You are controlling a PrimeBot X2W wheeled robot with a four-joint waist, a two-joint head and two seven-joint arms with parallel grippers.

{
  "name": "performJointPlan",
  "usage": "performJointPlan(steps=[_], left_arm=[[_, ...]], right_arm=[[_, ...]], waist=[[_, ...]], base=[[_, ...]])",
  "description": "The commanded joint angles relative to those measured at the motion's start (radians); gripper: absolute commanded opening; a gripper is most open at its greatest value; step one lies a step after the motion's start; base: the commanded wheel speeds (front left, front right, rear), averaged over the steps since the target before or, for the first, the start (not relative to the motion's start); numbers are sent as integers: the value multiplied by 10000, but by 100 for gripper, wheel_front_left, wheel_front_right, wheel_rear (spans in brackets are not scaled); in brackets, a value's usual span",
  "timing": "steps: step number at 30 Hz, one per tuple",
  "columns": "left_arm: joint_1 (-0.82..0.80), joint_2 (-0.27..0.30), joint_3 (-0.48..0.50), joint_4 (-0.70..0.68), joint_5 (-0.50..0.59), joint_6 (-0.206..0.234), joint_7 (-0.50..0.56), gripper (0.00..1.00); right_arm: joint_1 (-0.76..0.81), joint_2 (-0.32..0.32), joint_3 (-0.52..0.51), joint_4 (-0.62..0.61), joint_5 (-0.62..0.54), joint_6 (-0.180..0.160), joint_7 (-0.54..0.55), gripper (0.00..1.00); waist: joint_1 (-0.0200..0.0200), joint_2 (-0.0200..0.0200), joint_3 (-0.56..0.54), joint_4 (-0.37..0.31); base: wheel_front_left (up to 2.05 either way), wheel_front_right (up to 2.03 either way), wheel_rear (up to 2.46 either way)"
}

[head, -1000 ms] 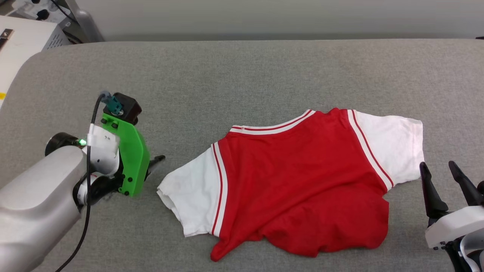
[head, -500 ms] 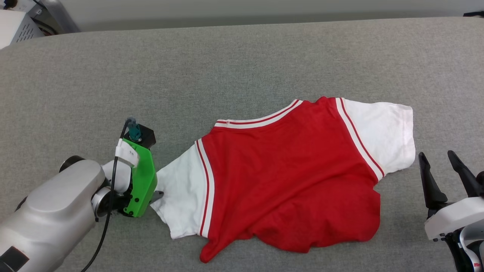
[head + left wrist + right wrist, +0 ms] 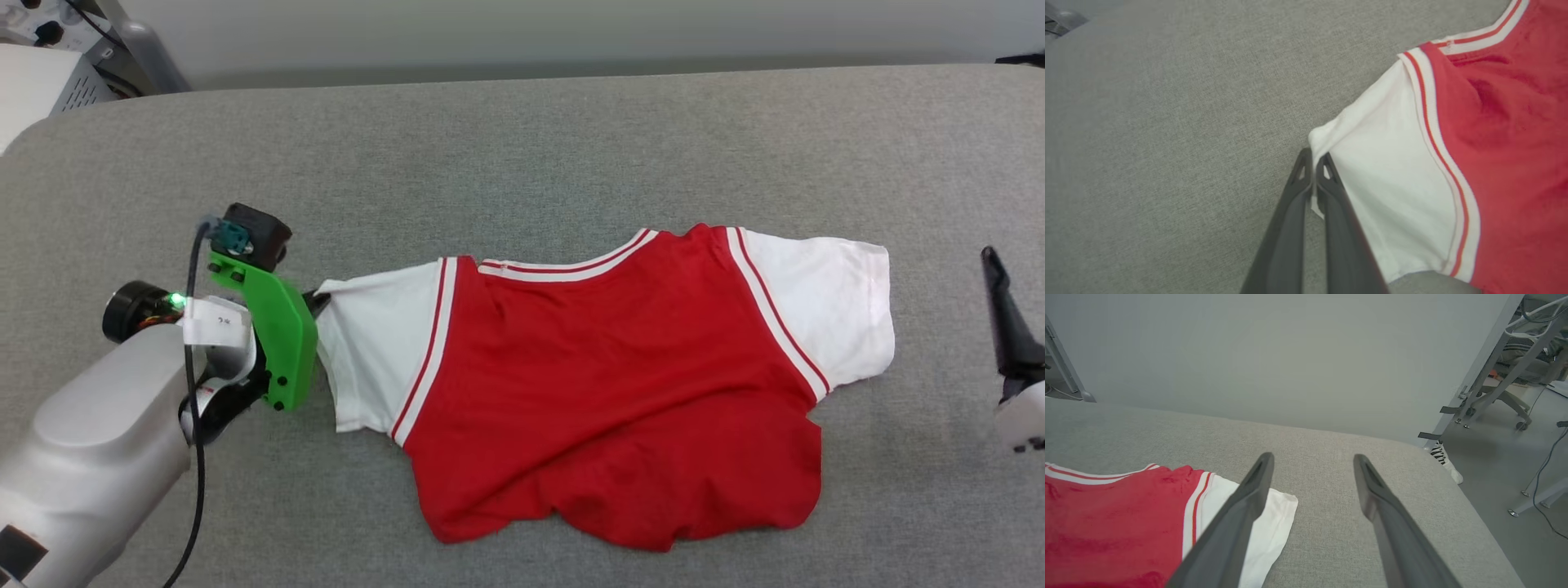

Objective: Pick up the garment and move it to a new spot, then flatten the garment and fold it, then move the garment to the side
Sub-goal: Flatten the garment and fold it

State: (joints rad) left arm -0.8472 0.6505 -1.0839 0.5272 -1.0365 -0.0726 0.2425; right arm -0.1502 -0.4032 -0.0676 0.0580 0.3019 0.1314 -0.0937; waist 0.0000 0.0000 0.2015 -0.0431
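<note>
Two long dark fingers of the left claw [image 3: 1313,159] are pressed together on the cuff edge of the near white sleeve [image 3: 1392,196], at the 9 o'clock end of the garment [image 3: 612,384], a red jersey-style T-shirt with white short sleeves and red-and-white striped trim at the neck and shoulder seams. Only a thin lip of cloth sits between the tips in the left wrist view, with a small white fold poking out below them. The garment lies on the grey woven-fabric worktop [image 3: 522,147], spread from the centre toward 3 o'clock in the head view, with its collar toward 12 o'clock and its rumpled hem [image 3: 620,523] at 6 o'clock; no number shows on the upward side. The right claw [image 3: 1312,459] hangs with its fingers well apart, holding nothing, just beside the far white sleeve [image 3: 833,310] at 3 o'clock.

The step in hand looks like the pick-up for the move. Such a shallow pinch could slip once the cloth's weight comes onto it, so a slow, steady lift seems wise. A single hold would likely leave the body trailing and bunching. Taking the far white sleeve with the right claw first would probably let the garment hang level and land nearly flat for the folding
</note>
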Motion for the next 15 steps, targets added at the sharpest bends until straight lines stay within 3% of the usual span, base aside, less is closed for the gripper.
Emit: performJointPlan(steps=[1, 7, 15], left_arm=[[-147, 186, 148, -184, 84, 178, -265, 0], [-70, 793, 590, -1530, 208, 980, -912, 0], [97, 1231, 825, -3328, 405, 1949, -1165, 0]], right_arm=[[-396, -267, 4, -162, -28, -7, 139, 100], [-1723, -1622, 592, -441, 505, -7, 1393, 100], [-3509, -3609, 2684, 443, 2977, -7, 5042, 100]], waist=[[0, 0, 7, 100], [0, 0, 331, 343], [0, 0, 1092, 717]], base=[[0, 0, 0], [0, 0, 0], [0, 0, 0]])
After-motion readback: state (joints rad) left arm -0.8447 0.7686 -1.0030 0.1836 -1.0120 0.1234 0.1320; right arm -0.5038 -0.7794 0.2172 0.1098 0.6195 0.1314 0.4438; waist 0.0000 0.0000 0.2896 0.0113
